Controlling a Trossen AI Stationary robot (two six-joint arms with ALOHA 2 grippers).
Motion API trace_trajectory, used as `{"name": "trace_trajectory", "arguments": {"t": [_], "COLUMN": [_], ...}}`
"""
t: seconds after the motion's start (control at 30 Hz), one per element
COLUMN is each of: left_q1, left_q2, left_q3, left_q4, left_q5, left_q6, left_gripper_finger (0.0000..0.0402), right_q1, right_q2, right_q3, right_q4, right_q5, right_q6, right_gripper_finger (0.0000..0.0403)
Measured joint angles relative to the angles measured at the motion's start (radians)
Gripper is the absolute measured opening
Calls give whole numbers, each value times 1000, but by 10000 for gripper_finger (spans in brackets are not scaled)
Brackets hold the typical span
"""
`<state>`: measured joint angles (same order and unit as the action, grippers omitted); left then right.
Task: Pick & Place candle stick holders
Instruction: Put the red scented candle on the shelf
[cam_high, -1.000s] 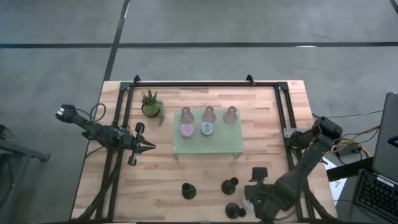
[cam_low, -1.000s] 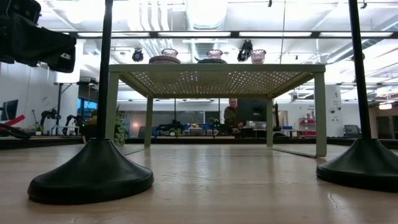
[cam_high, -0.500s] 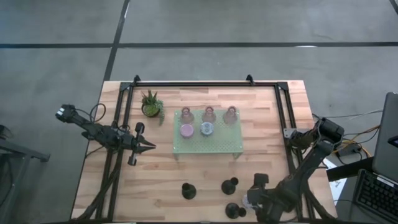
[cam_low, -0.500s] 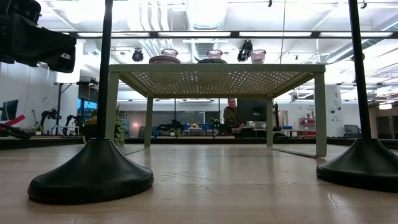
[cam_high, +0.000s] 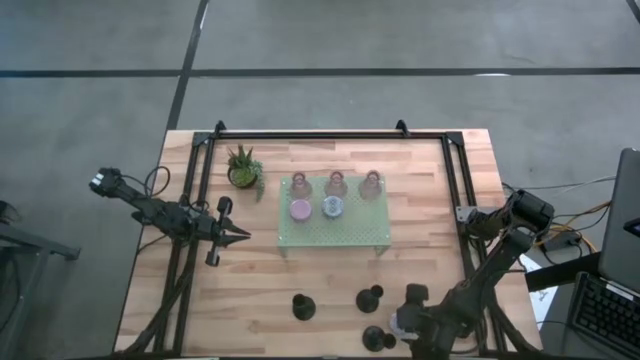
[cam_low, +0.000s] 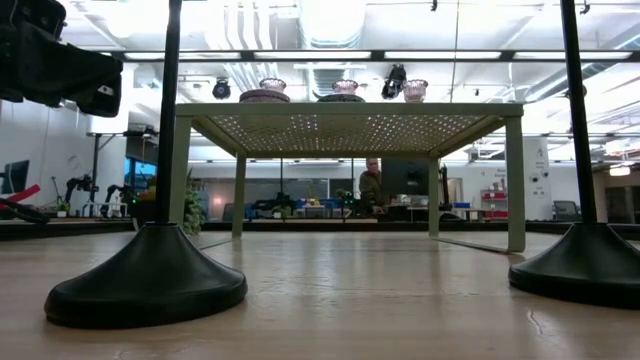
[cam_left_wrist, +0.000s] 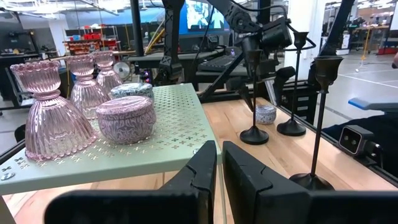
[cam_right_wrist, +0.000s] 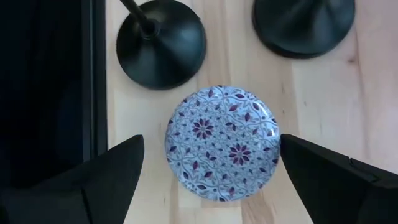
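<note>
A small round holder with a blue-and-purple flower pattern (cam_right_wrist: 222, 143) stands on the wood near the table's front right; it also shows in the high view (cam_high: 399, 322). My right gripper (cam_right_wrist: 211, 142) is open above it, pointing down, one finger on each side of it. Three black holders with tall stems (cam_high: 303, 306) (cam_high: 370, 297) (cam_high: 377, 340) stand beside it. Three pink glass holders (cam_left_wrist: 43, 115), a pale pink one (cam_left_wrist: 126, 118) and a blue-grey one (cam_left_wrist: 132, 92) stand on the pale green tray (cam_high: 335, 232). My left gripper (cam_high: 238, 235) is shut and empty, left of the tray.
A small green potted plant (cam_high: 243, 168) stands at the tray's far left corner. A black frame (cam_high: 300, 137) runs along the far edge and down both sides of the table. The two nearest black bases (cam_right_wrist: 161, 40) (cam_right_wrist: 303, 25) lie close to the patterned holder.
My right gripper has moved a little toward the table's near edge, over the patterned holder.
</note>
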<state>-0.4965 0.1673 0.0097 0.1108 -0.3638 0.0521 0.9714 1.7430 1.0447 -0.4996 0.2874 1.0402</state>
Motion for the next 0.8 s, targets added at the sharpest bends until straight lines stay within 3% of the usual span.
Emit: {"name": "trace_trajectory", "arguments": {"t": [0.8], "left_q1": [0], "left_q2": [0], "left_q3": [0], "left_q4": [-1], "left_q5": [0], "left_q6": [0], "left_gripper_finger": [32], "right_q1": [4], "right_q2": [57], "right_q3": [-25], "right_q4": [23], "right_q5": [28], "right_q6": [-15], "right_gripper_finger": [368]}}
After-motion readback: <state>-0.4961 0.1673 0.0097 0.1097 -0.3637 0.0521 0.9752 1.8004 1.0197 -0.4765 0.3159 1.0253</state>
